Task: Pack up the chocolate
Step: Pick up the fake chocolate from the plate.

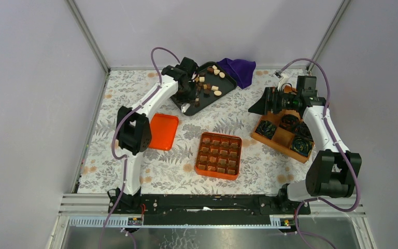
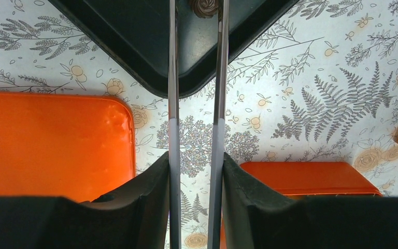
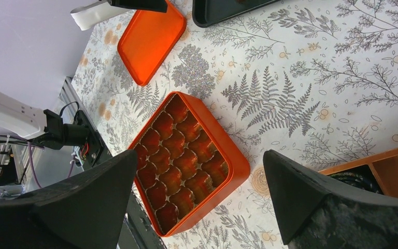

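Several small brown and cream chocolate pieces (image 1: 215,72) lie in the black tray (image 1: 186,110) at the back. My left gripper (image 1: 194,98) reaches into the tray's near corner. In the left wrist view its long thin blades (image 2: 173,78) run to the top edge, where a round brown swirled chocolate (image 2: 204,6) shows between them. The blade tips are cut off there. The orange box (image 1: 222,135) with a grid of paper cups sits mid-table, its rim (image 3: 228,150) left of my right gripper (image 3: 199,155). That right gripper (image 1: 256,106) hangs open and holds nothing.
An orange lid (image 1: 164,130) lies left of the box, also seen as the orange lid (image 2: 52,140). A wooden box (image 1: 269,141) holding dark crinkled rolls stands at the right under the right arm. A purple cloth (image 1: 238,70) lies behind the tray. Metal frame posts rise at the back corners.
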Robot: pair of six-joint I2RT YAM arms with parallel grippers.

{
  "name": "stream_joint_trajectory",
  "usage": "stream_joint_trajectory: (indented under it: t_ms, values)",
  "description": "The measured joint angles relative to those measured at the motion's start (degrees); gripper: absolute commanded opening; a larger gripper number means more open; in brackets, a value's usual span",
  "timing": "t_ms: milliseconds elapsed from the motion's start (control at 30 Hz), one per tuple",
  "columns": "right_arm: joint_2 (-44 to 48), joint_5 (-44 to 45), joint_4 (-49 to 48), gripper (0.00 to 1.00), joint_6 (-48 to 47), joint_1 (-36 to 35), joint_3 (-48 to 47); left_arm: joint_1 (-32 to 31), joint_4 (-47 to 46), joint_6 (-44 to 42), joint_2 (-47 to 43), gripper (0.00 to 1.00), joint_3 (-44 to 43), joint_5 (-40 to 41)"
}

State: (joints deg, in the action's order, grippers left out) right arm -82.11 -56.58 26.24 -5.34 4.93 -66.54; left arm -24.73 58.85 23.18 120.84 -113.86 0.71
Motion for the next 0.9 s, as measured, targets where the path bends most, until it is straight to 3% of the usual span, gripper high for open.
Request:
stream_joint_trajectory:
  t_ms: [600, 700, 800, 900]
  values:
    - [0.0, 0.0, 0.0, 1.0, 0.2, 0.0, 0.7, -0.7, 0.7, -0.4, 4.0, 0.4, -2.7, 0.0]
    - [0.0, 0.0, 0.0, 1.0, 0.2, 0.0, 0.8, -0.9, 0.9, -0.5, 4.0, 0.31, -2.8, 0.0]
    - [0.0, 0.0, 0.0, 1.0, 0.2, 0.0, 0.8, -1.0, 1.4, -0.7, 4.2, 0.14, -3.3, 0.1]
    - [0.0, 0.0, 0.0, 1.0, 0.2, 0.0, 0.8, -1.0, 1.5, -0.8, 4.2, 0.04, -3.5, 0.6]
